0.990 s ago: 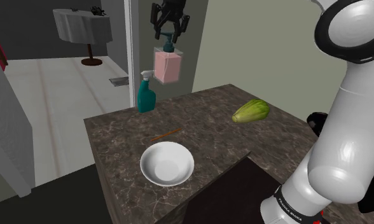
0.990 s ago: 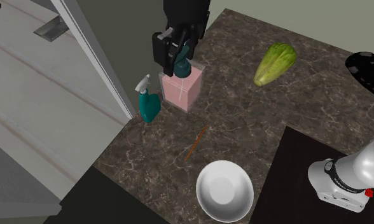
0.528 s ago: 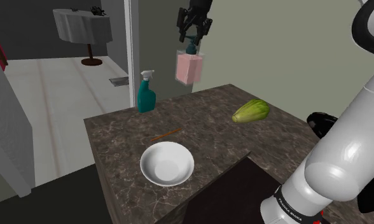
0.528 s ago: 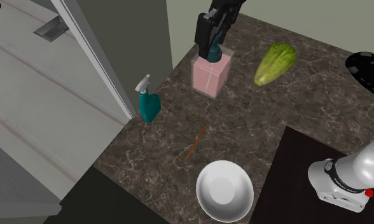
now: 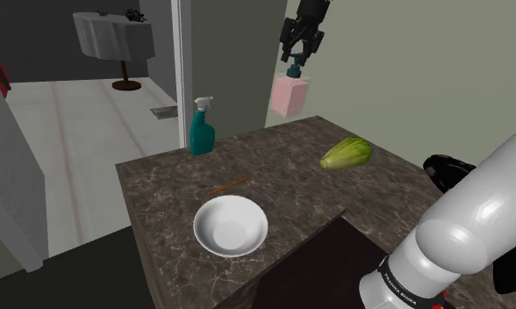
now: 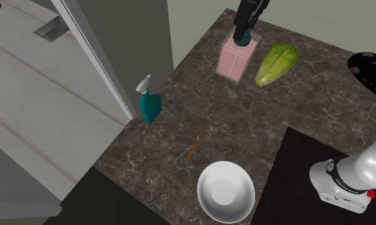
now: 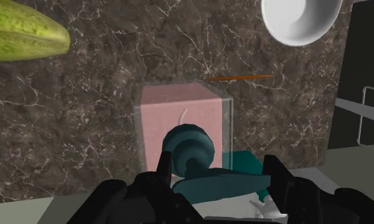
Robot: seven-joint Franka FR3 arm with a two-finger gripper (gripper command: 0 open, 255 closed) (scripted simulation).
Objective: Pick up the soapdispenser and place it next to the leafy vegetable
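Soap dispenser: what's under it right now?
Held in the air by the pincer, the soap dispenser hangs over dark marble countertop, with the leafy vegetable off to one side. Its pink body covers the patch directly below.

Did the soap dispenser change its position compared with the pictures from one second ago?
Yes. In the shoulder view the soap dispenser, carried by the gripper, went rightward, away from the teal spray bottle and toward the leafy vegetable.

Dark veined counter [image 5: 160,189], pale floor [image 5: 81,132], perhaps a sink [image 5: 111,35].
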